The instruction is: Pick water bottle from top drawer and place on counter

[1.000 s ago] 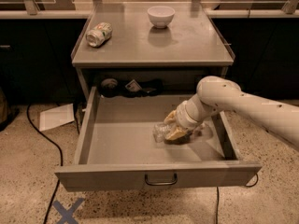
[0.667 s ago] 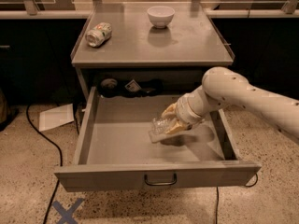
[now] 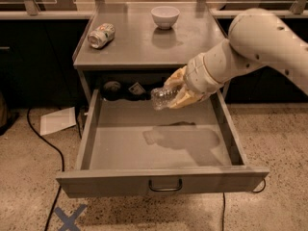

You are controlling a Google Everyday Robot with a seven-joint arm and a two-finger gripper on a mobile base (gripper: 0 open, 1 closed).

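My gripper (image 3: pixel 177 91) is shut on the water bottle (image 3: pixel 162 96), a small clear crinkled bottle held on its side. It hangs in the air above the back of the open top drawer (image 3: pixel 154 143), just below the counter's front edge. The drawer floor under it is bare and shows the arm's shadow. The counter (image 3: pixel 149 42) is the flat grey metal top behind and above the drawer. My pale arm reaches in from the right.
A crushed green-and-white can (image 3: pixel 101 35) lies at the counter's left. A white bowl (image 3: pixel 165 16) stands at its back centre. Dark items (image 3: pixel 120 88) sit in the recess behind the drawer. A paper (image 3: pixel 57 120) and a black cable (image 3: pixel 43 138) lie on the floor at left.
The gripper has lifted the bottle off the drawer floor, up and toward the back, until it hangs near the counter's front edge. The view has not changed.
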